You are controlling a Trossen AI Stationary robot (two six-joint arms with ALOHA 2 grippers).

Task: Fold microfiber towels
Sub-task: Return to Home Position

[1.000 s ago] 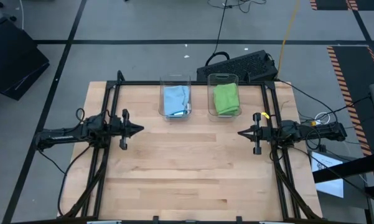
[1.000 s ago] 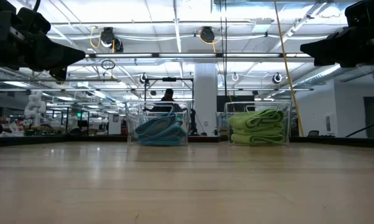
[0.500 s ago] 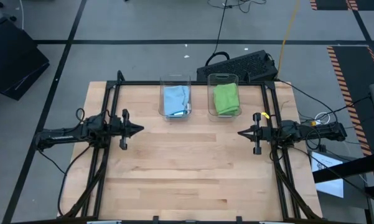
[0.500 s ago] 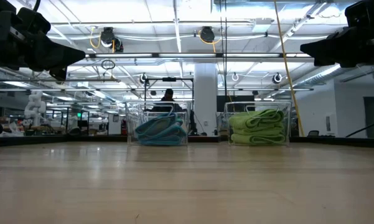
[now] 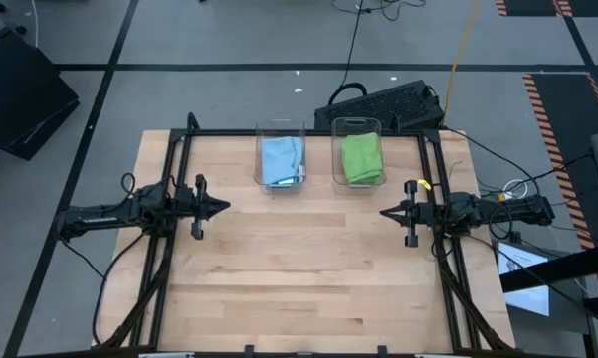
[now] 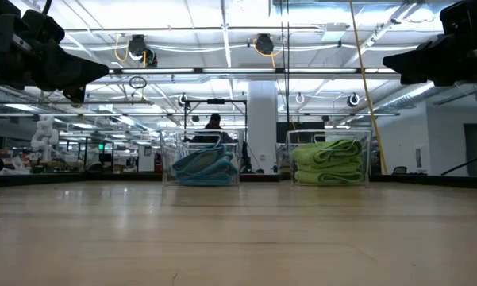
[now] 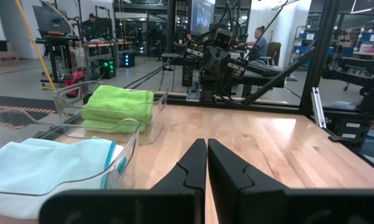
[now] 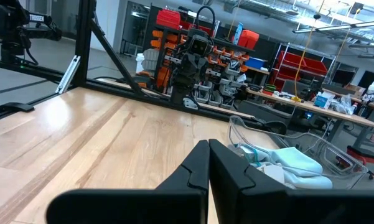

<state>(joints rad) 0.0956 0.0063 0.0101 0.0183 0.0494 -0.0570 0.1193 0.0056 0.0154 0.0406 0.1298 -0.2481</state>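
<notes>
Light blue microfiber towels (image 5: 282, 161) lie folded in a clear bin (image 5: 280, 128) at the table's far edge, and lime green ones (image 5: 361, 158) fill a second clear bin (image 5: 356, 124) to its right. In the low view the blue stack (image 6: 201, 168) and the green stack (image 6: 328, 163) rest on the bin floors. My left gripper (image 5: 225, 207) hovers at the table's left side, shut and level, pointing right. My right gripper (image 5: 384, 212) hovers at the right side, shut, pointing left. Both are close to the bins and hold nothing.
A black metal frame (image 5: 308, 132) runs around the wooden table (image 5: 308, 268). A dark case with a handle and cables lie beyond the far edge. A person (image 6: 213, 121) shows in the room behind. The wide middle of the table lies between the grippers.
</notes>
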